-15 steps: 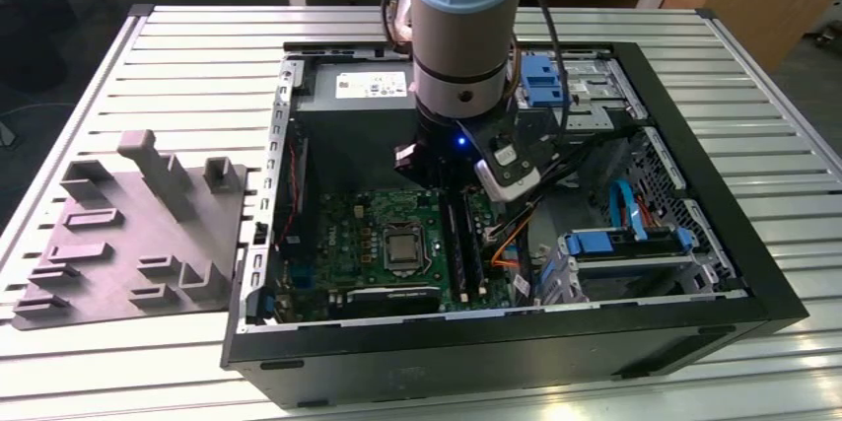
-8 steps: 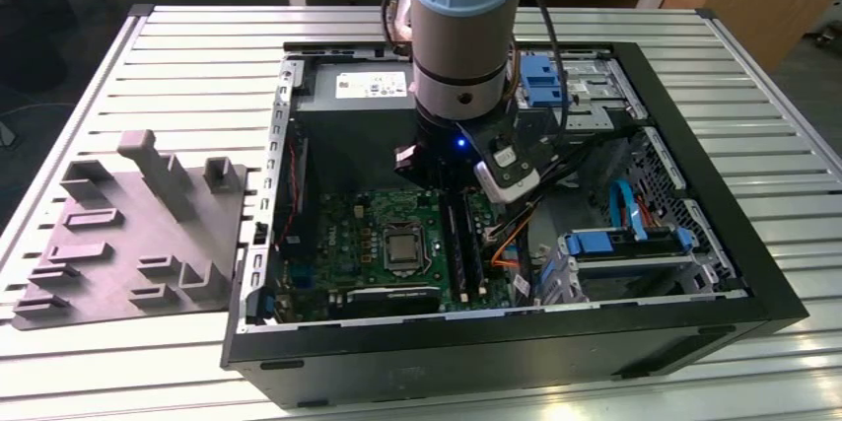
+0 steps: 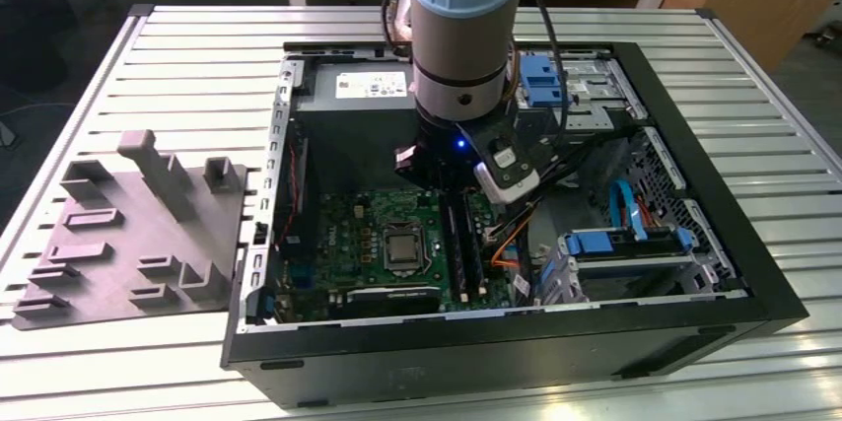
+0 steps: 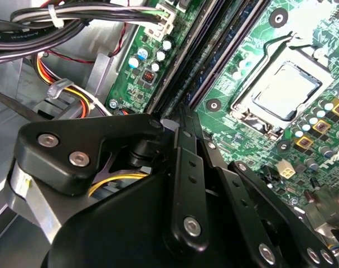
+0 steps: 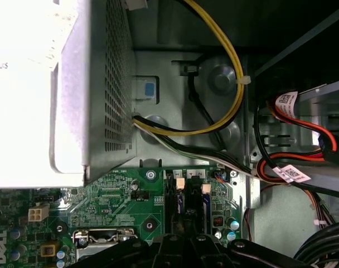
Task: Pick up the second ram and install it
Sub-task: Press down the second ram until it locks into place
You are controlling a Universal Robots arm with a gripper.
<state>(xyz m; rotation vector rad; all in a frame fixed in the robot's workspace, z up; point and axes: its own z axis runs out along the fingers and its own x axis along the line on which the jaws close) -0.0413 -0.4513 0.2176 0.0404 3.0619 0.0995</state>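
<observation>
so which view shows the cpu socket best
The second wrist view: the cpu socket sits close and unobstructed, its metal frame and latch lever plain. In the exterior view it is a small square on the motherboard. In the first wrist view its top edge peeks in.

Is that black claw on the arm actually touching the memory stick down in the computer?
Cannot tell. In the second wrist view the gripper reaches down right at the second ram in the motherboard's slots, but its own linkage hides the meeting point.
</observation>
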